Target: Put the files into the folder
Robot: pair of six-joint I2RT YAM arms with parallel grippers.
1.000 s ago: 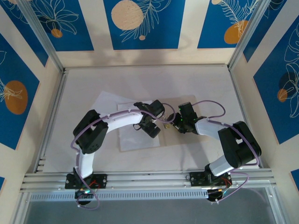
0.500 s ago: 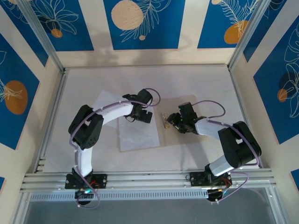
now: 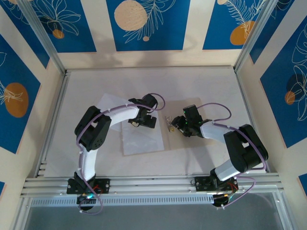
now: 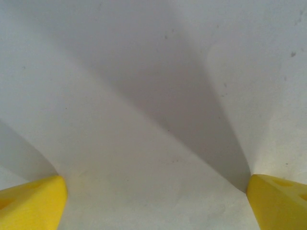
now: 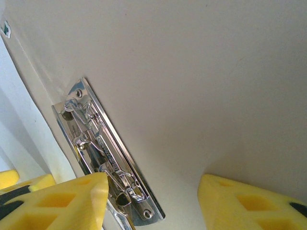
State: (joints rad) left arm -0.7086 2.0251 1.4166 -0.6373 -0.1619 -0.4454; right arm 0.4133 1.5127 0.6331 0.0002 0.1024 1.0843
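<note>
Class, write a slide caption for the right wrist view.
Right gripper, jaws apart, poised at the folder's metal clip.

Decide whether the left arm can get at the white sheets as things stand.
Probably yes: the left arm hangs over the white sheets, its jaws wide open close above bare paper, with nothing lying between.

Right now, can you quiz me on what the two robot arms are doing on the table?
1. True or false: the left gripper is shut tight.
2. What lies beside the right gripper? A. metal clip B. spoon C. ball
3. Fill in: the left gripper points down at white ____.
Key: 1 false, its jaws stand wide apart. 2 A. 3 paper.
</note>
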